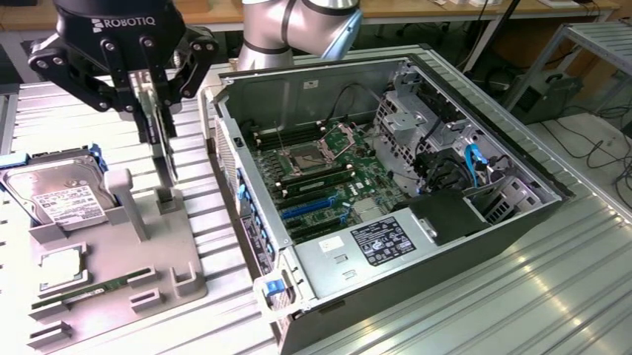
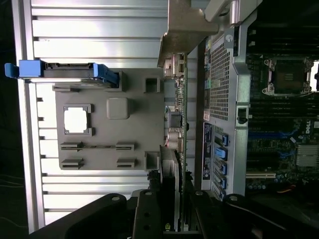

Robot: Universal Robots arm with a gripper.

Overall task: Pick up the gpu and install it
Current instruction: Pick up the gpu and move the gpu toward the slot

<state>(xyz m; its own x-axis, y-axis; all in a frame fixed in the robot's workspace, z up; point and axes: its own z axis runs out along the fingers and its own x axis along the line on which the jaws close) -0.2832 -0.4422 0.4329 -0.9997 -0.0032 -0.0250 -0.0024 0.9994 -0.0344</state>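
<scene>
While the gripper (image 1: 156, 100) clamps the gpu (image 1: 163, 159) edge-on, the card stands upright above the grey fixture tray's (image 1: 123, 255) edge nearest the open computer case (image 1: 395, 244), its lower end lifted clear of its holder. From the wrist, the gpu (image 2: 175, 124) runs between tray and case. By my judgement, installing remains undone.

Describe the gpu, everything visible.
The gpu is a thin card seen edge-on, standing upright. The wrist view shows a green board edge, a black cooler and a silver end bracket. The gripper clamps its upper edge; its lower end hangs free above the grey tray, beside the open computer case.
</scene>
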